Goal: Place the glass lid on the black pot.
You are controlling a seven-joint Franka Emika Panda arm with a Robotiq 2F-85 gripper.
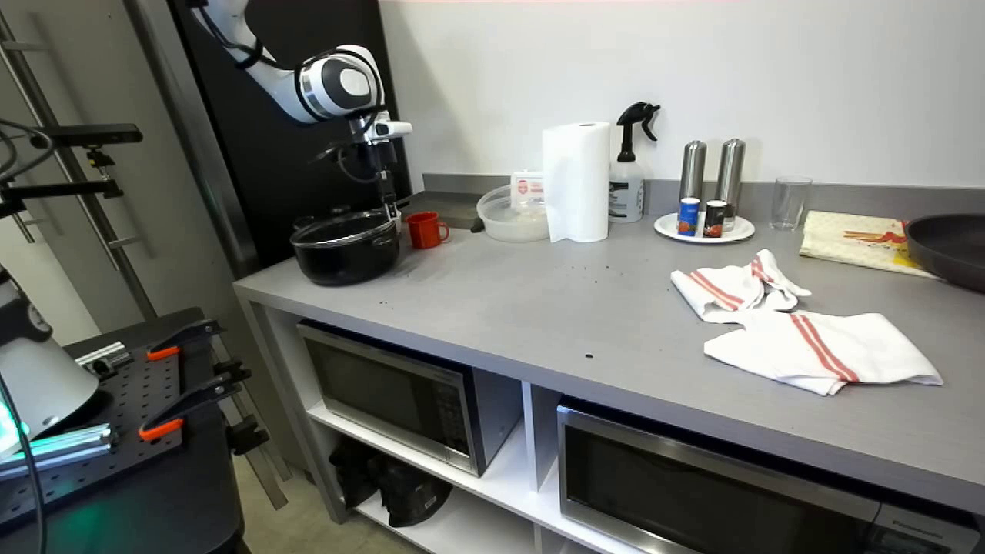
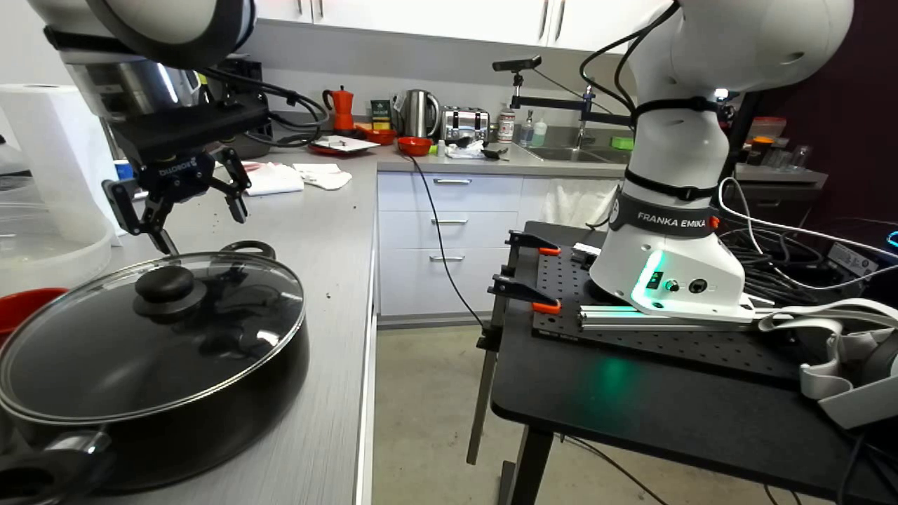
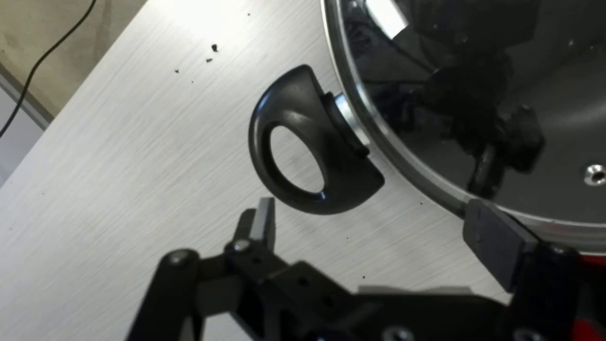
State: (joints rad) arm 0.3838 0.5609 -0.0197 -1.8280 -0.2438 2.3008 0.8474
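The glass lid [image 2: 231,337], clear with a metal rim and dark centre knob, lies flat on top of the black pot [image 2: 245,428], covering its mouth. In an exterior view the lid [image 1: 350,229] and pot [image 1: 346,263] are at the counter's far left corner. My gripper [image 2: 204,228] hangs beside the pot's far side, near a side handle. From the wrist, the gripper [image 3: 371,203] is open with bare counter between its fingers; the handle [image 3: 343,166] lies just beyond them. The right finger overlaps the lid's rim in that picture; I cannot tell whether they touch.
Close to the pot is a red mug [image 1: 423,230]. Behind it stand a clear plastic bowl [image 1: 512,223] and a paper towel roll [image 1: 577,185]. White towels [image 1: 816,346] lie farther along the counter. The counter's front edge [image 2: 366,351] runs near the pot.
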